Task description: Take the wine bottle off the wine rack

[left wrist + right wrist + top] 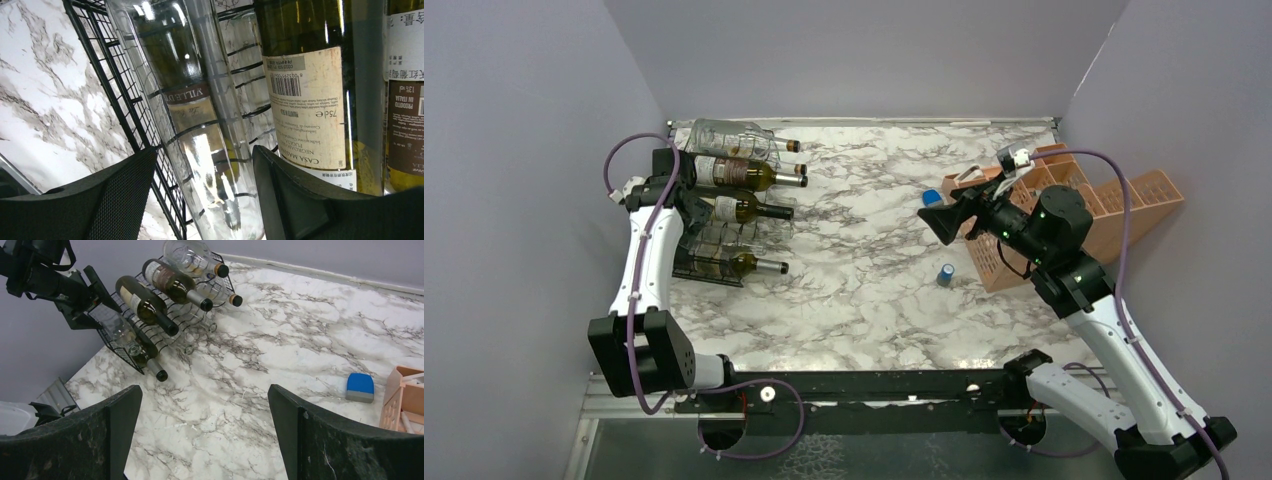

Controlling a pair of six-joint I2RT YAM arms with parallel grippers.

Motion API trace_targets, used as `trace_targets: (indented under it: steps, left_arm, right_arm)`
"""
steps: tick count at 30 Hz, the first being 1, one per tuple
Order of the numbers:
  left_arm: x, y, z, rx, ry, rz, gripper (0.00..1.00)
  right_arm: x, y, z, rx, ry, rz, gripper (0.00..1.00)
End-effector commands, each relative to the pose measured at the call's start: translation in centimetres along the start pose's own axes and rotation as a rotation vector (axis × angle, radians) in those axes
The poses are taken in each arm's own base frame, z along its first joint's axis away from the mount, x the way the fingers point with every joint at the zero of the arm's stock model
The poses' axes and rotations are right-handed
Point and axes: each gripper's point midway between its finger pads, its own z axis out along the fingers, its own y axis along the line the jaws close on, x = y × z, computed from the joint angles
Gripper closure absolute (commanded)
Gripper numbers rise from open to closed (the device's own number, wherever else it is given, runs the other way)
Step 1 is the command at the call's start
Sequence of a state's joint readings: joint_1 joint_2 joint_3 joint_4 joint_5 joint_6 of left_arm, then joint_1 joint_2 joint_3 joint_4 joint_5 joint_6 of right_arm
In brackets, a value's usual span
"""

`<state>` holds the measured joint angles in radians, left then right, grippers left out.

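The black wire wine rack (692, 262) stands at the far left and holds several bottles lying on their sides. My left gripper (694, 212) is at the rack's left end, by the bottle bases. In the left wrist view it (205, 172) is open, its fingers (105, 200) on either side of a clear glass wine bottle (210, 145) with gaps on both sides. A dark bottle with a cream label (305, 100) lies right beside it. My right gripper (939, 222) is open and empty above the table's right half; the right wrist view (205, 430) shows marble between its fingers and the rack (112, 342) far off.
A salmon-orange compartment crate (1124, 205) stands at the right, behind my right arm. A small blue cylinder (946, 273) and a blue block (360, 387) lie on the marble table (864, 290) near the crate. Grey walls enclose the left, back and right.
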<state>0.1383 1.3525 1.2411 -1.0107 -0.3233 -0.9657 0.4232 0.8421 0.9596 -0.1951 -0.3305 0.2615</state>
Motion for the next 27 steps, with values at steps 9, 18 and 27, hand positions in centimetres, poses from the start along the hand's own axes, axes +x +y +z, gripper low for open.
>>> trace_targets:
  steps: [9, 18, 27]
  left_arm:
    - [1.2, 0.6, 1.5, -0.057, 0.053, -0.019, 0.17]
    - [1.5, 1.2, 2.5, -0.095, 0.053, -0.019, 0.17]
    - [1.9, 1.3, 2.2, -0.077, 0.061, -0.024, 0.27]
  right_arm:
    - [-0.6, -0.1, 0.0, 0.002, -0.034, -0.009, 0.01]
    - [-0.3, -0.3, 0.2, 0.006, -0.029, -0.005, 0.01]
    - [0.1, -0.5, 0.5, 0.005, -0.019, 0.002, 0.01]
